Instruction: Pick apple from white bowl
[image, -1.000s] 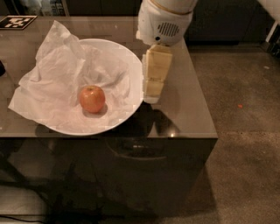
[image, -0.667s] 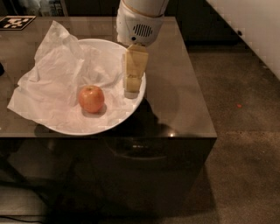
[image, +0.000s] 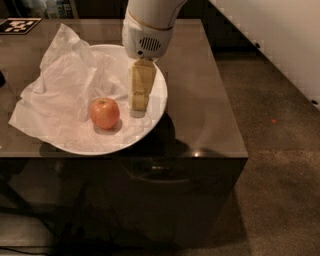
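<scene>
Hanging over white bowl (image: 156, 116), tool (image: 138, 107) beside apple (image: 104, 113), grip unclear, black-and-white marker (image: 19, 25) on table (image: 210, 100) corner

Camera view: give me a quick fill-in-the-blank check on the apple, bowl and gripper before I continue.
1. The apple lies ____ the white bowl.
2. The gripper hangs above the bowl, on the picture's ____ side of the apple.
3. The bowl stands on a dark ____.
Missing words: inside; right; table.
</scene>
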